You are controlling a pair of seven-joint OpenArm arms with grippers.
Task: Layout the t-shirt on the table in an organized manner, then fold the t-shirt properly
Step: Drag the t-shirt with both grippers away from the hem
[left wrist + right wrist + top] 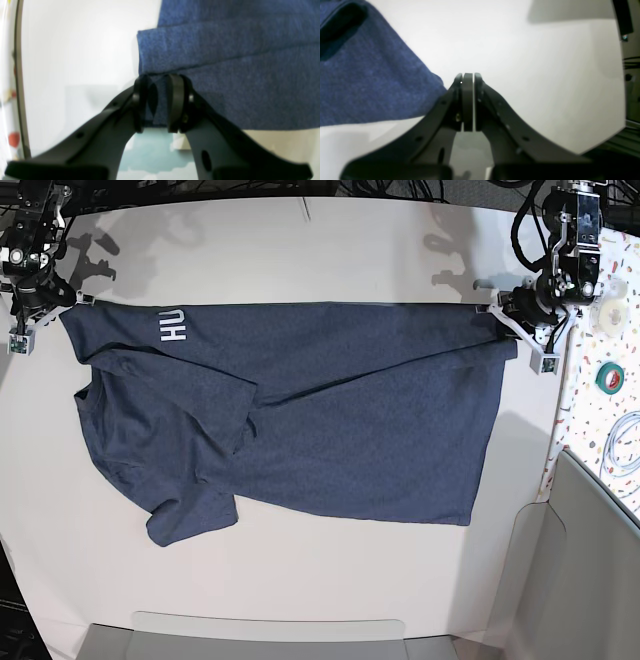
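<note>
The dark navy t-shirt (330,420) lies spread across the white table (300,250), partly folded over itself, with white letters "HU" showing at its upper left and one sleeve sticking out at the lower left. My left gripper (503,308) is at the shirt's upper right corner. In the left wrist view the gripper (157,100) is shut on the t-shirt (237,75), with cloth between the pads. My right gripper (62,302) is at the shirt's upper left corner. In the right wrist view the gripper (468,77) is shut and empty, with the t-shirt (365,82) just to its left.
A speckled strip (600,395) runs along the table's right edge, with a green tape roll (610,374) and a white cable (625,442) on it. A grey panel (590,570) stands at the lower right. A grey ledge (270,635) lies along the front edge.
</note>
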